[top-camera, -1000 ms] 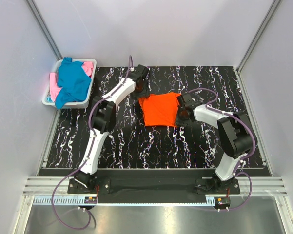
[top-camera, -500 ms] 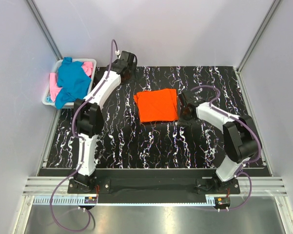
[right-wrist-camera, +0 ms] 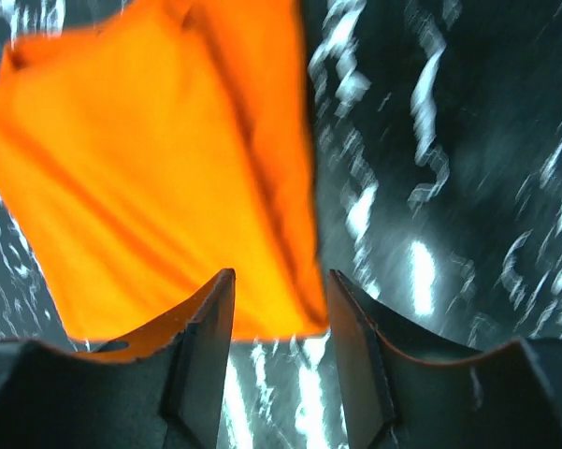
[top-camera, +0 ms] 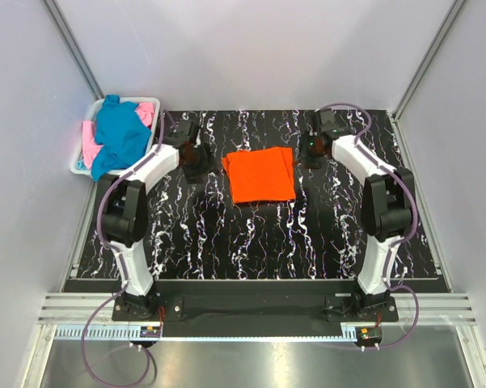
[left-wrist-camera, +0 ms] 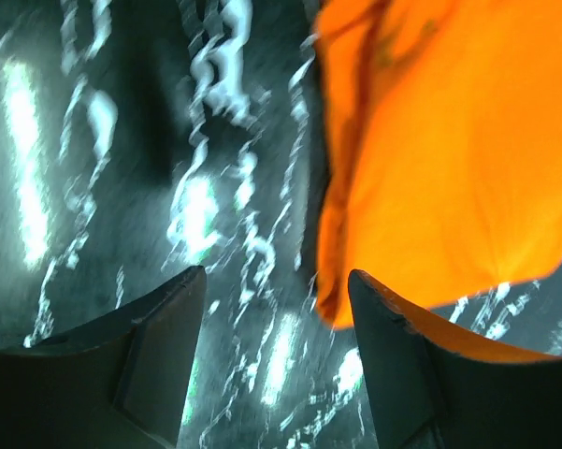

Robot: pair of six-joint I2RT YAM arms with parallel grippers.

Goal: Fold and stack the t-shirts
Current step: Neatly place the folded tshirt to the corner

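Both arms have backed off the folded orange t-shirt [top-camera: 260,175], flat on the marbled table [top-camera: 226,234]. Left gripper [left-wrist-camera: 276,281] and right gripper [right-wrist-camera: 279,281] are partly open, empty, flanking it. Teal-blue t-shirt [top-camera: 120,133] and pink t-shirt [top-camera: 146,109] fill the white basket [top-camera: 129,173].

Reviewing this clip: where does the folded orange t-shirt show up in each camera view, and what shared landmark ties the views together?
Top external: the orange t-shirt lies folded near mid-picture, slightly above centre.
Left wrist: it fills the upper right.
Right wrist: it fills the upper left.
Shared landmark: the black white-veined tabletop, which borders the shirt's edge in all three views.
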